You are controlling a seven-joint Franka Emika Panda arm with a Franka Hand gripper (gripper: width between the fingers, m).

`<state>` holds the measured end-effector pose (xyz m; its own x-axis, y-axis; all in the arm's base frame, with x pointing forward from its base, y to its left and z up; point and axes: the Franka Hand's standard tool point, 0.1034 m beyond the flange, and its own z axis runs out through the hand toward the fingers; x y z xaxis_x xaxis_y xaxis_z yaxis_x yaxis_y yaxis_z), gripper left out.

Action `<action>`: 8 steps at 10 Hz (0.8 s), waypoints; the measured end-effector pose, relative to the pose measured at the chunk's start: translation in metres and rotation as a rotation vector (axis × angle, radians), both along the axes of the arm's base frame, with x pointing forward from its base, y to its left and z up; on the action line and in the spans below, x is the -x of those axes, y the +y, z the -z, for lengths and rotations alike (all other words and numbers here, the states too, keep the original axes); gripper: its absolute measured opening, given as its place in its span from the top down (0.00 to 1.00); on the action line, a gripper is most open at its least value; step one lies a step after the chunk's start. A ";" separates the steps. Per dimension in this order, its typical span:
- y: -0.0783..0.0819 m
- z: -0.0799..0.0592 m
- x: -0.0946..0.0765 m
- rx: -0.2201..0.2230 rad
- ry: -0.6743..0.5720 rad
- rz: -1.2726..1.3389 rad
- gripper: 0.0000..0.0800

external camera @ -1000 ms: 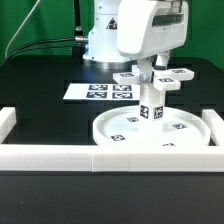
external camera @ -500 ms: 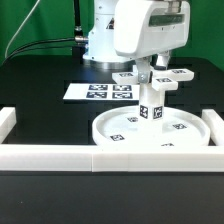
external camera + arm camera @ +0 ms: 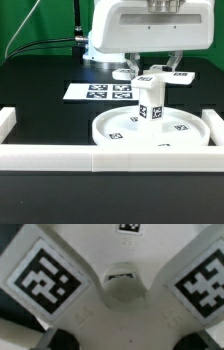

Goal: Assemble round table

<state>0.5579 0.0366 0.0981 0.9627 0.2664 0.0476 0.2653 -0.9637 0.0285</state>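
The large round rimmed disc (image 3: 110, 135) lies on the black table in the exterior view. The short thick cylinder (image 3: 150, 102) stands upright on its middle. The cross-shaped four-armed piece (image 3: 178, 78) sits level on top of the cylinder. My gripper (image 3: 153, 68) comes straight down over it, one finger on each side of the hub, shut on the piece. In the wrist view the cross-shaped piece (image 3: 120, 314) fills the frame, with tagged arms and a solid hub. The gripper (image 3: 125, 343) shows only as dark fingertips at the frame's edge.
Long white border blocks run along the front (image 3: 60, 155) and stand at the exterior view's left (image 3: 6, 120) and right (image 3: 217, 118). The marker board (image 3: 100, 91) lies flat behind the disc. The robot base and cables are at the back.
The gripper hand has turned less than a quarter turn above the cylinder; its broad face now shows. The cross-shaped piece's arms have turned with it. Disc and cylinder have turned slightly.
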 end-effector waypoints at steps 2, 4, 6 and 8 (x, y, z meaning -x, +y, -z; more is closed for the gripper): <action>0.002 0.000 0.000 -0.017 -0.004 0.180 0.45; 0.002 0.000 0.000 -0.026 -0.010 0.348 0.45; 0.002 0.000 -0.001 -0.032 -0.015 0.494 0.45; 0.002 -0.001 -0.001 -0.040 -0.017 0.600 0.45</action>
